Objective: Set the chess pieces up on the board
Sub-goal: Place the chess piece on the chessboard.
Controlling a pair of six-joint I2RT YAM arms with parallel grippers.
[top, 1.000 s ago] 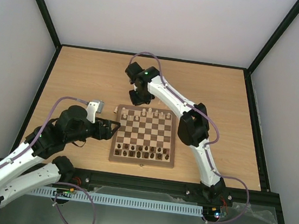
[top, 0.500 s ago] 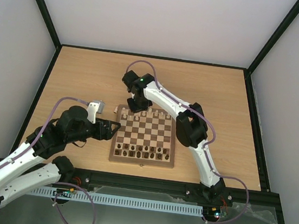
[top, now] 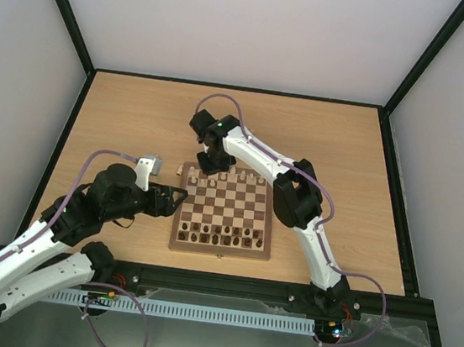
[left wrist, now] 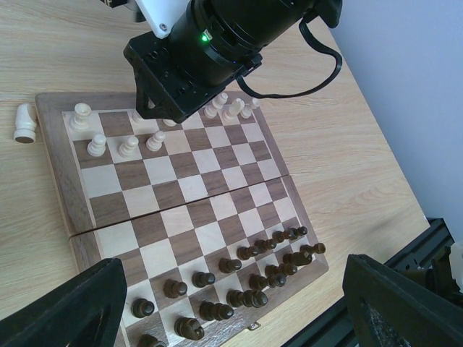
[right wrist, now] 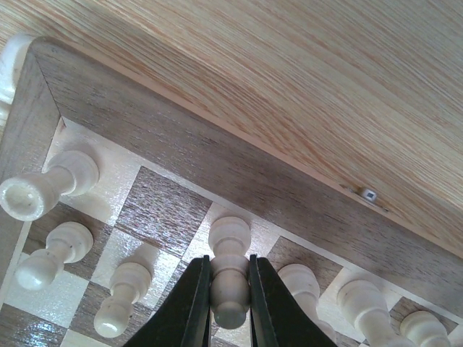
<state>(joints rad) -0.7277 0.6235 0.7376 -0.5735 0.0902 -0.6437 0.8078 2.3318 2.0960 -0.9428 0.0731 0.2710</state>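
The board [top: 219,251] lies in the middle of the table, with cream chess pieces [top: 233,176] in its two far rows. My right gripper [top: 208,165] is at the far left corner. In the right wrist view the right gripper [right wrist: 230,289] is shut on a cream piece [right wrist: 230,249] that stands on a light back-row square next to the border [right wrist: 181,123]. One cream piece [left wrist: 25,123] lies on the table off the board's far left corner. My left gripper [left wrist: 231,311] is open and empty, hovering over the board's left side [top: 174,200].
Dark brown chessmen [left wrist: 239,275] fill the two near rows [top: 222,238]. Other cream pieces [right wrist: 51,253] stand close around the held one. The right arm [top: 282,180] reaches across the board's far right side.
My right gripper moved left and down to the board's far left corner, then stayed still. The left arm has not moved.
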